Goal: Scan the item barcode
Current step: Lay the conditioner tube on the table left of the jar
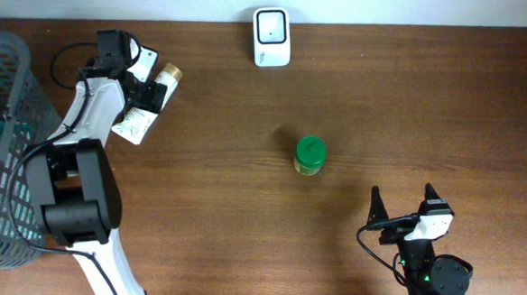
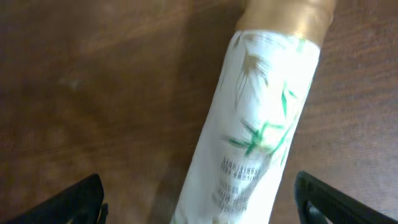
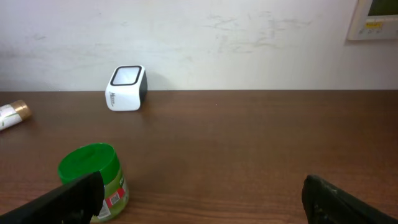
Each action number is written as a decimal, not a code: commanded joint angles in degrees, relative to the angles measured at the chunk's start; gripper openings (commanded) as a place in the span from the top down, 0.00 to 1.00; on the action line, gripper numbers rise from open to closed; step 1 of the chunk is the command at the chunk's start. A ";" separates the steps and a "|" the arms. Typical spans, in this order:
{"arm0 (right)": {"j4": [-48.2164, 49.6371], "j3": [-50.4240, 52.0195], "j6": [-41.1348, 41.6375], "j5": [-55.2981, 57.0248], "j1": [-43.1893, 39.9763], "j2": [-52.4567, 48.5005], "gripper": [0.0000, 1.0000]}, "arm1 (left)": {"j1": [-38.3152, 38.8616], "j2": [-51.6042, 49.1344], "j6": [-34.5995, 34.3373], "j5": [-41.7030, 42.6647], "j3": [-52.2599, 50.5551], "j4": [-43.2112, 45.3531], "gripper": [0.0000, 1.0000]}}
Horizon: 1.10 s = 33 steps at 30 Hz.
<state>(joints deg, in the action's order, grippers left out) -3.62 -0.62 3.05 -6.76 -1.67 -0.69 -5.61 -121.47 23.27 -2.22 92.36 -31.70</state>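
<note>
Left pincer (image 2: 199, 194) spread wide either side of white tube (image 2: 258, 124) lying on table (image 2: 93, 93), fingers clear of it, right pincer (image 3: 202, 196) wide, empty

A dark wooden table (image 1: 410, 101) carries a green-lidded jar (image 1: 310, 155), upright near its middle. Beyond the jar, by the far edge, stands a white scanner (image 1: 271, 37). Well left of the jar lies a white tube (image 1: 136, 125) with a gold cap.
</note>
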 commanded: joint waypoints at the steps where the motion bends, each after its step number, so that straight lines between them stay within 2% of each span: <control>1: -0.26 0.31 0.37 -0.48 0.15 0.33 0.02 | -0.15 -2.95 2.60 2.51 0.15 3.26 0.06; 5: -0.26 0.31 0.37 -0.48 0.15 0.33 0.02 | -0.02 -5.95 2.58 6.03 0.15 2.95 0.14; 8: -0.26 0.31 0.37 -0.50 0.15 0.33 0.02 | 0.87 -6.14 1.92 9.55 0.13 1.70 0.36; 10: -0.26 0.31 0.37 -0.50 0.15 0.33 0.02 | 1.62 -6.14 -1.18 9.97 0.13 0.74 0.45; 13: -0.26 0.31 0.37 -0.48 0.15 0.33 0.02 | 2.47 -6.14 -4.07 9.99 0.13 -1.49 0.65; 14: -0.26 0.31 0.37 -0.48 0.15 0.33 0.02 | 2.89 -6.12 -6.45 9.97 0.15 -2.62 0.76; 17: -0.26 0.31 0.37 -0.48 0.15 0.33 0.02 | 4.31 -5.84 -12.37 10.05 0.20 -5.66 0.78; 21: -0.26 0.31 0.37 -0.50 0.15 0.33 0.02 | 7.67 -3.37 -13.92 14.97 0.28 -11.04 0.80; 24: -0.26 0.31 0.37 -0.50 0.15 0.33 0.02 | 13.62 -1.77 -25.42 22.84 0.28 -18.45 0.89; 28: -0.26 0.31 0.37 -0.48 0.15 0.33 0.02 | 20.85 -1.79 -34.27 23.47 0.26 -23.08 0.86; 31: -0.26 0.31 0.37 -0.50 0.15 0.33 0.02 | 27.76 -1.79 -35.69 23.23 0.26 -22.95 0.83; 33: -0.26 0.31 0.37 -0.48 0.15 0.33 0.02 | 30.16 -1.79 -36.11 18.95 0.26 -22.38 0.78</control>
<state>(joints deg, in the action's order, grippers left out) -3.62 -0.62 3.05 -6.76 -1.67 -0.69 21.58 -124.18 -10.22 19.20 93.32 -54.37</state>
